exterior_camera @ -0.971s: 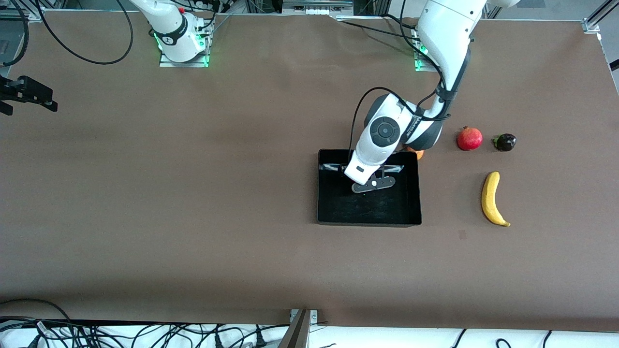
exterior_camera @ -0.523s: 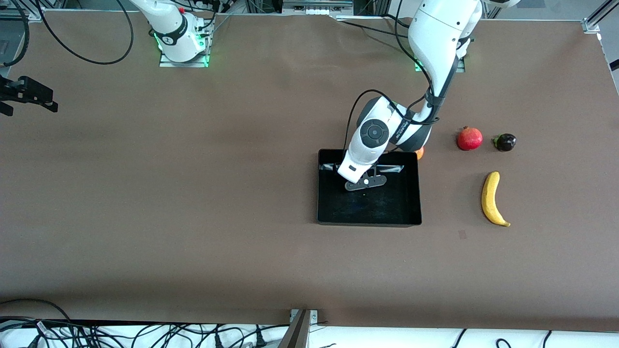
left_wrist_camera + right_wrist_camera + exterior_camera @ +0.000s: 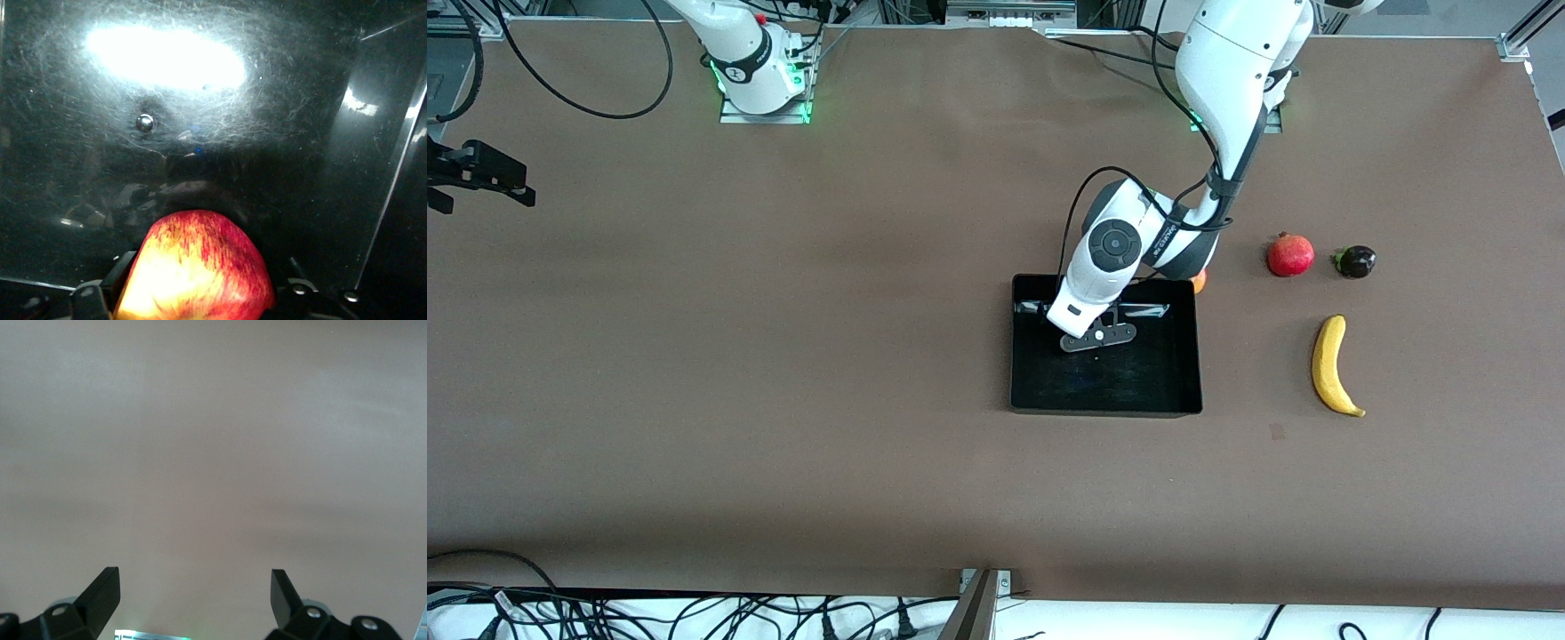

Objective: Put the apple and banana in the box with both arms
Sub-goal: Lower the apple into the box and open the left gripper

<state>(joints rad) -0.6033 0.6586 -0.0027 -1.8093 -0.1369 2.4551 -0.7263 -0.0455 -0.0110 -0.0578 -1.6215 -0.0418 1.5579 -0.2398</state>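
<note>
My left gripper (image 3: 1098, 337) is inside the black box (image 3: 1138, 391), low over its floor, and opening around the apple (image 3: 200, 267). The apple is red with yellow streaks, and a black finger (image 3: 123, 270) shows at its side. In the front view the hand hides the apple. The banana (image 3: 1332, 366) lies on the table beside the box, toward the left arm's end. My right gripper (image 3: 195, 577) is open and empty over bare table. It shows at the right arm's end of the table (image 3: 480, 171), where that arm waits.
A red pomegranate (image 3: 1290, 255) and a small dark fruit (image 3: 1355, 261) lie farther from the camera than the banana. An orange fruit (image 3: 1199, 282) peeks out beside the box's corner, under the left arm. Cables lie along the table's edges.
My left gripper with the apple has shifted a little toward the right arm's end inside the box, then nearly stopped. The right arm has not moved.
</note>
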